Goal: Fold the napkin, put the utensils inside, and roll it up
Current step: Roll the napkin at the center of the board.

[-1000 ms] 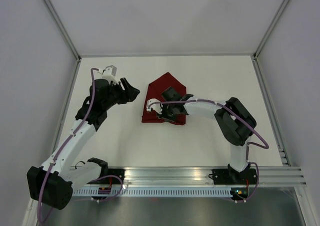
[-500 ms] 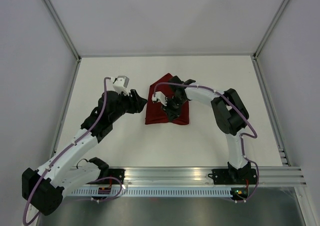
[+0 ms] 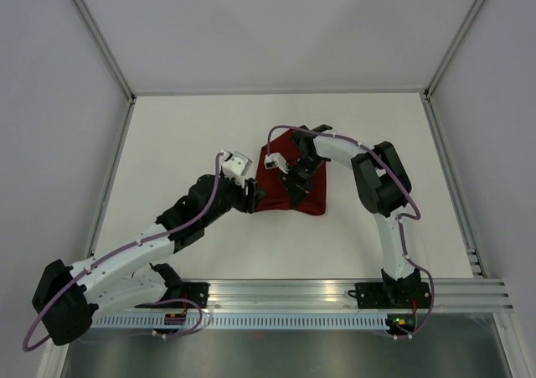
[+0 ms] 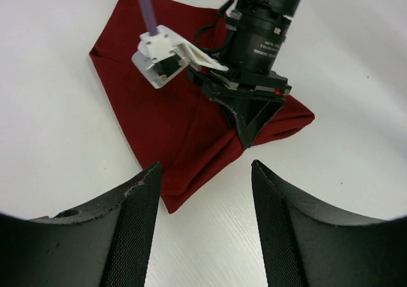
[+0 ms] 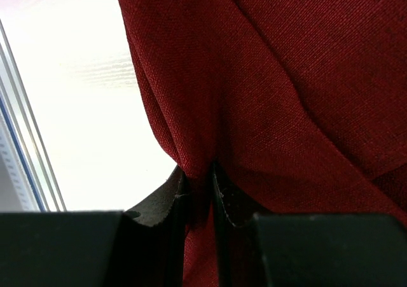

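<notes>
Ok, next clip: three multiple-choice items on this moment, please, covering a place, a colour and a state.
1. Where is the left end effector?
A) by the napkin's left edge
B) back near its own base
C) out of view

2. Napkin colour?
A) blue
B) dark red
C) white

3. Right end effector state?
A) open, off the cloth
B) shut on a napkin fold
C) out of view

Answers:
1. A, the top view shows it beside that edge.
2. B, the cloth is dark red in every view.
3. B, its wrist view shows cloth pinched between its fingers.
</notes>
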Available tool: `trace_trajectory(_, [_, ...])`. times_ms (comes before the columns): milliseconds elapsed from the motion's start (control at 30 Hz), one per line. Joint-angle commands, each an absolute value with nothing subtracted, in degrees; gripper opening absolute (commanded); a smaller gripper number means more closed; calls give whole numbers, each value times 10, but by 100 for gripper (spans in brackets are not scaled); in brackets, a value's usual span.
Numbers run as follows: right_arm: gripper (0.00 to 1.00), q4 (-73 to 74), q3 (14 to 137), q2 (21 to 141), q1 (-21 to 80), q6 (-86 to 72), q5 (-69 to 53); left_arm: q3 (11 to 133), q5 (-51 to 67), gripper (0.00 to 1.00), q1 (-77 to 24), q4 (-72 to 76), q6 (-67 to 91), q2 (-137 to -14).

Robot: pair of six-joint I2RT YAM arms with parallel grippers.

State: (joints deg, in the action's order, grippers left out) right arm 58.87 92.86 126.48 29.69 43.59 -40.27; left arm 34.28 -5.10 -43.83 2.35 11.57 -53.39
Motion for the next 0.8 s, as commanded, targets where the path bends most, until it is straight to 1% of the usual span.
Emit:
trace_trajectory(0, [9, 624, 917, 1313, 290, 468, -342, 336, -70, 64, -474, 98, 24, -582])
trace_trajectory(67, [9, 624, 917, 1315, 287, 468, -341, 323, -83, 66, -506, 146, -29, -613])
trace_trajectory(200, [9, 623, 916, 1318, 283, 468, -339, 302, -69, 69, -525, 226, -101, -664])
trace_trajectory(300, [9, 627, 918, 1324, 279, 470, -339, 304, -62, 70, -535, 257, -141, -699])
trace_trajectory(400, [9, 631, 923, 1331, 274, 471, -341, 308, -61, 68, -548, 295, -216, -759])
trace_trajectory(533, [9, 634, 925, 1338, 269, 475, -341, 308, -74, 67, -573, 333, -272, -807])
trace_trajectory(767, [8, 641, 925, 1342, 263, 483, -339, 335, -90, 70, -594, 344, -340, -888])
